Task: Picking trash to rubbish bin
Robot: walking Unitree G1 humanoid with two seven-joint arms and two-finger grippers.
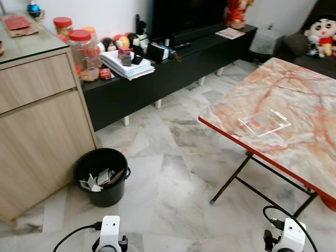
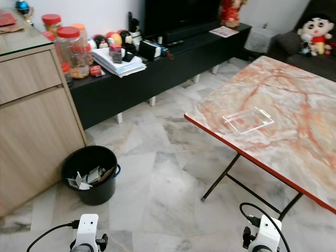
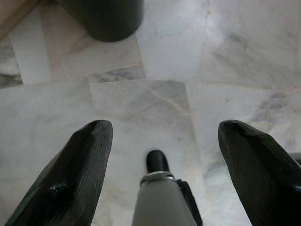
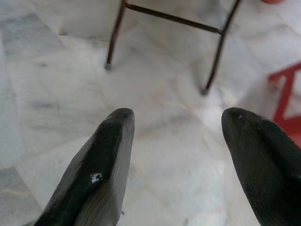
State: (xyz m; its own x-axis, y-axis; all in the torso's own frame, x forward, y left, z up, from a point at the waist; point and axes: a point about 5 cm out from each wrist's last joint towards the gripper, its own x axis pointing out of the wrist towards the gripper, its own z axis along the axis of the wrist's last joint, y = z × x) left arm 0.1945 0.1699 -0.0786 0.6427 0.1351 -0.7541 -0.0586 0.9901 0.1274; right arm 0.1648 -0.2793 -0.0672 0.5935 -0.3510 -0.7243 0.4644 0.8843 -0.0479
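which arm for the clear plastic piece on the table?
Right, probably. The clear plastic piece lies on the marble-patterned table on the robot's right, above the open right hand. The open left hand hangs nearer the black bin.

Honestly can't read a single word here. The red-lidded jars (image 1: 83,54), the stack of papers (image 1: 126,65) on the TV bench and the red packet (image 1: 17,22) on the cabinet are all too small or blurry to read.
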